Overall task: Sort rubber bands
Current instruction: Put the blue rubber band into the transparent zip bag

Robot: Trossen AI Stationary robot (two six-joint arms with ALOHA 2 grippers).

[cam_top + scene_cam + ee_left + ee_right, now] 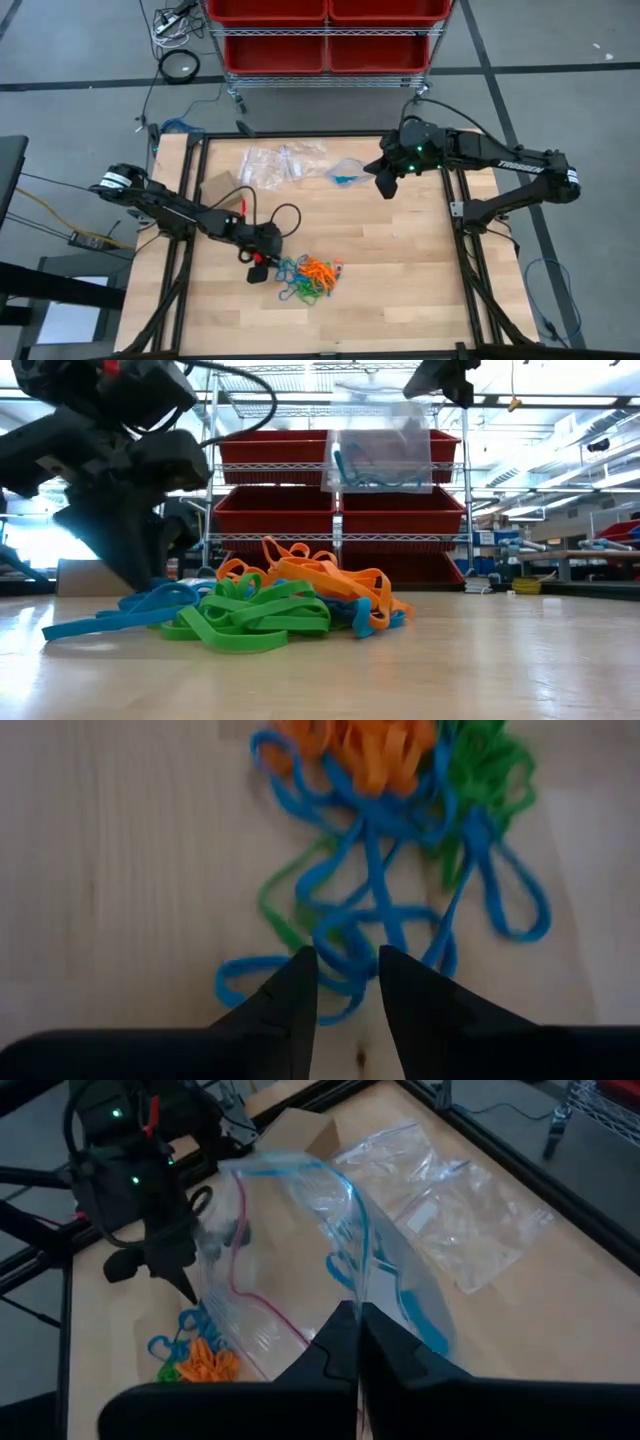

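Left end effector [347, 982]: fingers apart over a blue band [380, 910], possibly touching; I close on one strand only.

Right end effector [357, 1330]: clamped on bag [300, 1250].

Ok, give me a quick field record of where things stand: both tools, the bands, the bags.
left tool: down at the near-left edge of the pile, fingers parted around a blue band
right tool: raised over the table's far right, shut on an open clear bag
bag contents: a few blue bands
pile: orange, blue and green bands tangled, front centre of the table
spare bags: lying flat at the far side
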